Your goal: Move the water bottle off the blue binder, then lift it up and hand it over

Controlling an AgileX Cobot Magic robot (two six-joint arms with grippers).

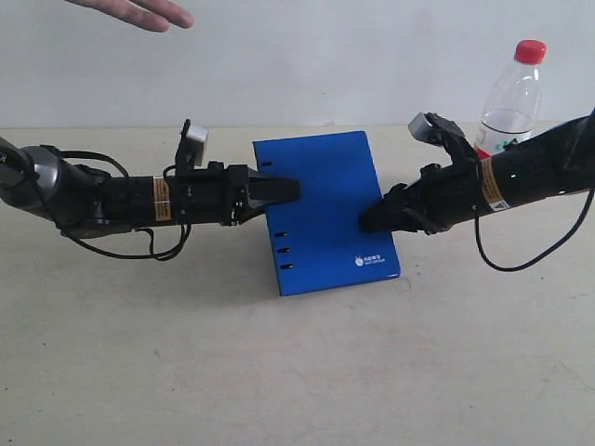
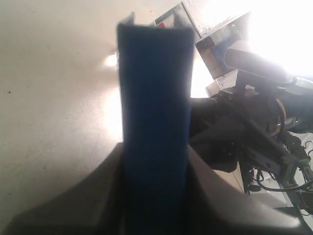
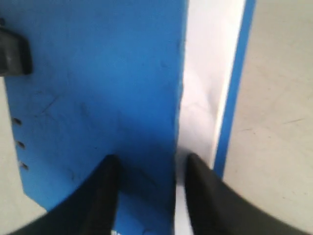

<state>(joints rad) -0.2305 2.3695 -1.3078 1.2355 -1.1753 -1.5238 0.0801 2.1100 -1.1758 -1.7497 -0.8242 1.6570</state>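
The blue binder (image 1: 321,204) is raised off the table and tilted, its slotted spine edge towards the left arm. My left gripper (image 1: 279,190) is shut on that spine edge; in the left wrist view the binder (image 2: 155,88) runs edge-on between the jaws of the gripper (image 2: 155,152). My right gripper (image 1: 370,220) is at the opposite edge, open. In its wrist view the gripper (image 3: 149,161) has one finger over the blue cover (image 3: 98,83) and the other over white pages (image 3: 205,98). The water bottle (image 1: 511,102) stands upright at the back right, off the binder, behind the right arm.
A human hand (image 1: 139,11) reaches in at the top left, above the left arm. The beige table (image 1: 279,372) stretches in front of the binder. The right arm's cable (image 1: 521,265) hangs down towards the table at the right.
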